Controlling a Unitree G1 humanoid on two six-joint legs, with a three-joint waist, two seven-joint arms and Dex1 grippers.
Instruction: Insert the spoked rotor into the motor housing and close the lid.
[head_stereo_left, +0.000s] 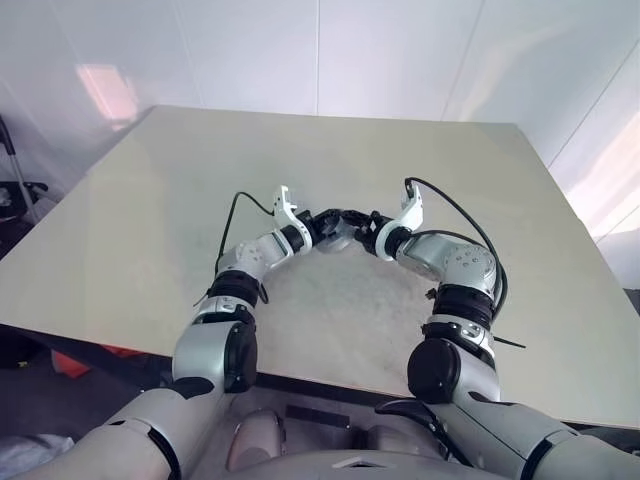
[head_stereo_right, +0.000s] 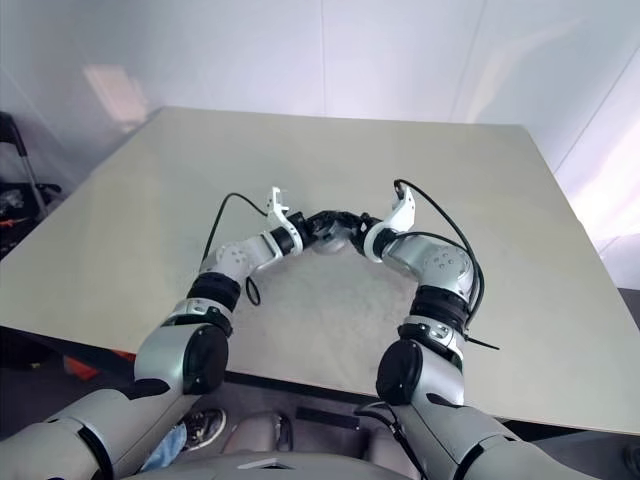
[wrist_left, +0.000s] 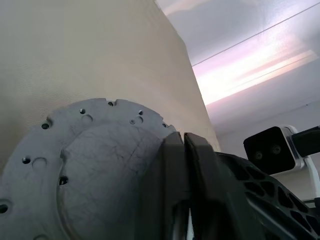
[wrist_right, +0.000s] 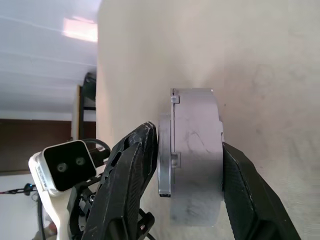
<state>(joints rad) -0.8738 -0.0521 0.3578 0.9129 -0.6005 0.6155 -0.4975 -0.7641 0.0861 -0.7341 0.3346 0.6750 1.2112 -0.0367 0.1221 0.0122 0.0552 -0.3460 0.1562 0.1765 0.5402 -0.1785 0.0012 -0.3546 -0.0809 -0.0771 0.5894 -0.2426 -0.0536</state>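
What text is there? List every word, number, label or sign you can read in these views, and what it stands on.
None can be read.
The lid: bare grey metal with small holes, no marking.
The housing, held between the right gripper's fingers: plain grey side, no label.
The left gripper, shut at the lid's edge: no lettering.
The table: no sign.
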